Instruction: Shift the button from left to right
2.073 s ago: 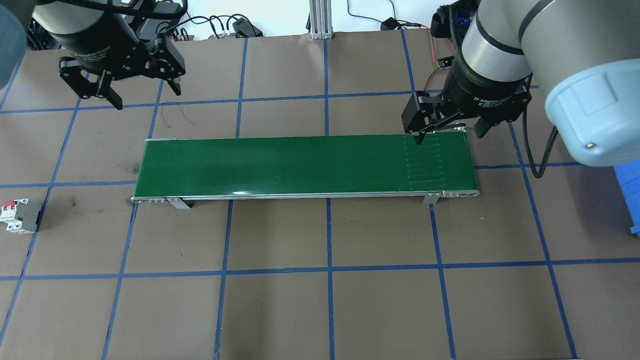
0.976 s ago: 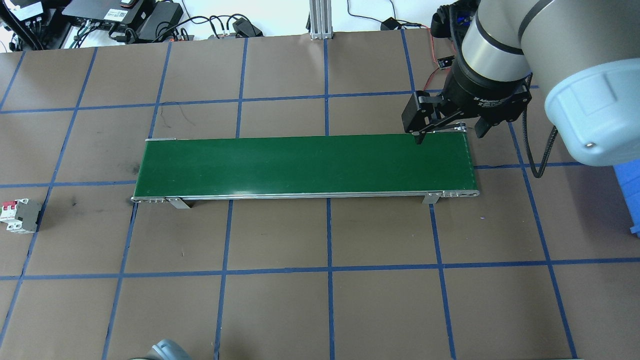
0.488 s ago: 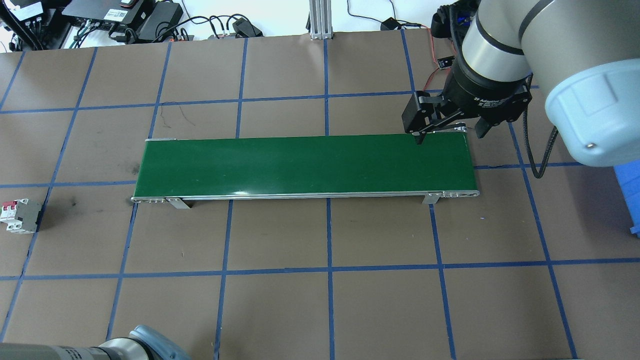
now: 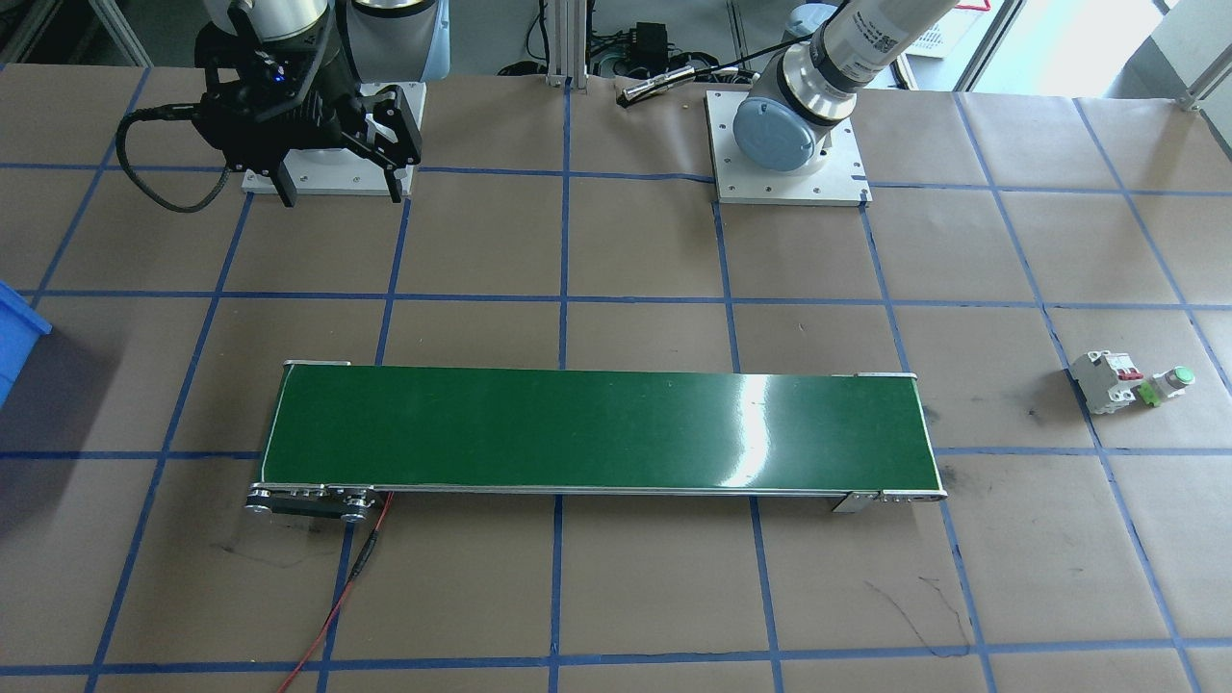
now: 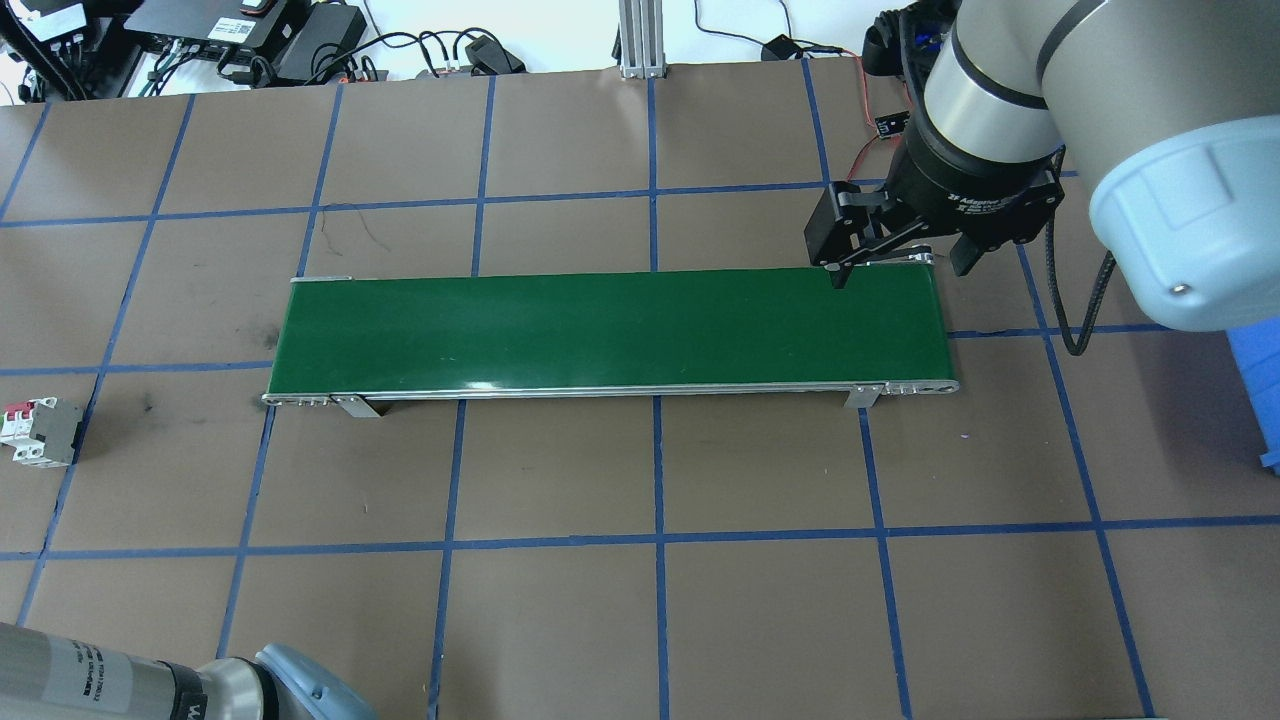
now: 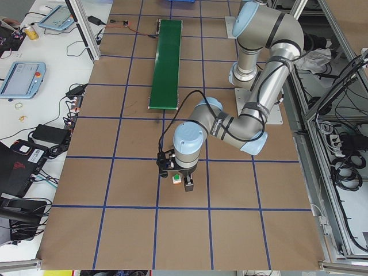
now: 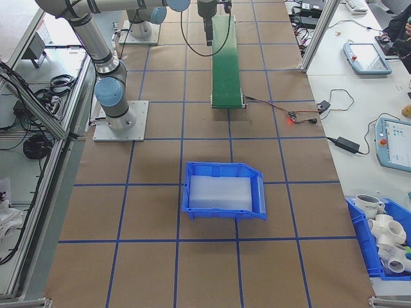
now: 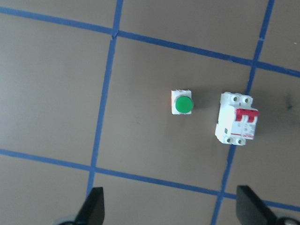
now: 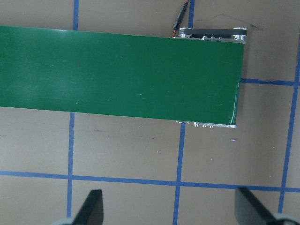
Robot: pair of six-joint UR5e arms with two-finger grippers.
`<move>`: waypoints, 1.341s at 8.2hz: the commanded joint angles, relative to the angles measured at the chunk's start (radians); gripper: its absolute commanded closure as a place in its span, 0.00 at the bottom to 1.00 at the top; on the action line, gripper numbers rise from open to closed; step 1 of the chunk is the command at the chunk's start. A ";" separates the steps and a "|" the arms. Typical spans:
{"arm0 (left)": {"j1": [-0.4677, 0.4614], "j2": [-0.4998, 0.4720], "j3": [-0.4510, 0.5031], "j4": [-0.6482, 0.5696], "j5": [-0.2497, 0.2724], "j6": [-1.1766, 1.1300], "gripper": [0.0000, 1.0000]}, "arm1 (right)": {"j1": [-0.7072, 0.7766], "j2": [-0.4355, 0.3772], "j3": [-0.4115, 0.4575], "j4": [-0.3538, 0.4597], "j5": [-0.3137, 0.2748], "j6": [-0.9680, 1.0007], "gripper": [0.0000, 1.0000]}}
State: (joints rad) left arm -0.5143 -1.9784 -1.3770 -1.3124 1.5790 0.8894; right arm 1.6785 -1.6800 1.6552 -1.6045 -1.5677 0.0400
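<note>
Conveyor belt [image 5: 610, 330] — nothing seen lying on it; transfer judged not yet begun.
Right gripper [image 5: 893, 262] — held over belt's right end, fingers spread, nothing grasped.
Left gripper [image 8: 171, 213] — poised above button, fingers spread wide, nothing grasped.
Breaker [image 8: 236, 125] — just beside button, apart.
Button [image 8: 183, 102] — upright on table at robot's left; pick-up, carry, hand-off all left.
</note>
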 commanded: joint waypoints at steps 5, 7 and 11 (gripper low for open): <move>-0.087 -0.088 0.003 0.087 -0.182 -0.010 0.00 | 0.001 0.000 0.000 0.000 0.000 0.000 0.00; -0.087 -0.121 0.001 0.088 -0.121 -0.004 0.00 | 0.000 0.000 0.000 0.000 0.000 0.000 0.00; -0.089 -0.155 -0.036 0.101 0.004 0.011 0.00 | 0.000 0.000 0.000 0.000 0.000 0.000 0.00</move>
State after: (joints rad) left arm -0.6014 -2.1176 -1.4037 -1.2138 1.5558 0.9069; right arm 1.6783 -1.6801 1.6552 -1.6040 -1.5677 0.0399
